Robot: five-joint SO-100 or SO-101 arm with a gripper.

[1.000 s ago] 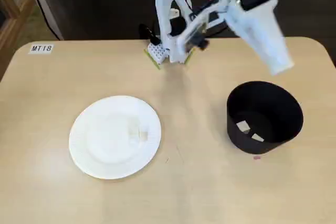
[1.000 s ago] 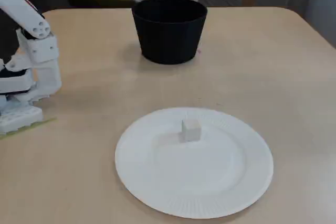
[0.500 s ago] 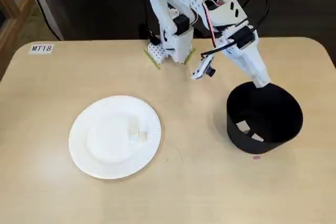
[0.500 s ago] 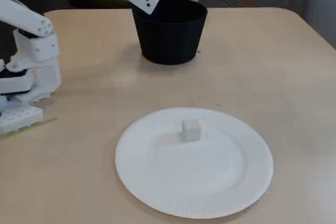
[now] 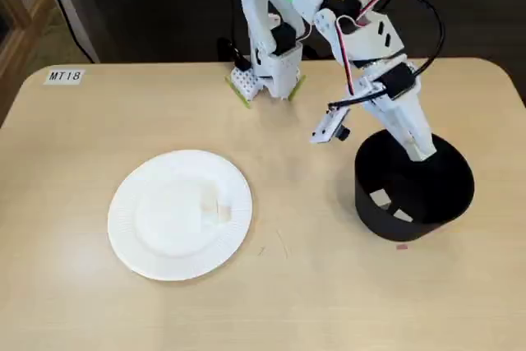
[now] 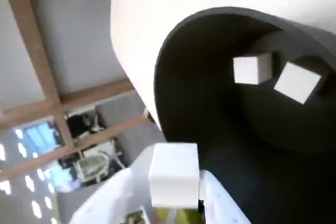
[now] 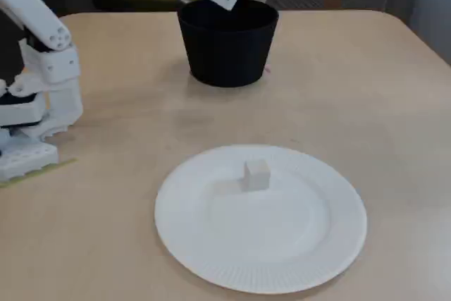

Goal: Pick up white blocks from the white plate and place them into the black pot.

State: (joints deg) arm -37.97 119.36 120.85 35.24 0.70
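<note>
In a fixed view the gripper (image 5: 419, 151) is reaching into the black pot (image 5: 413, 208), while one block (image 5: 219, 210) is sitting on the white plate (image 5: 144, 240). In the wrist view its fingers are clamping a white block (image 6: 174, 174) above two blocks (image 6: 253, 69) lying inside.

Table (image 5: 99, 302): light wood-tone top with rounded corners. Label (image 5: 64, 76): white, reads "MT18", stuck flat at the table's far left corner in a fixed view. Cable (image 5: 70, 18): black, beyond that corner.
</note>
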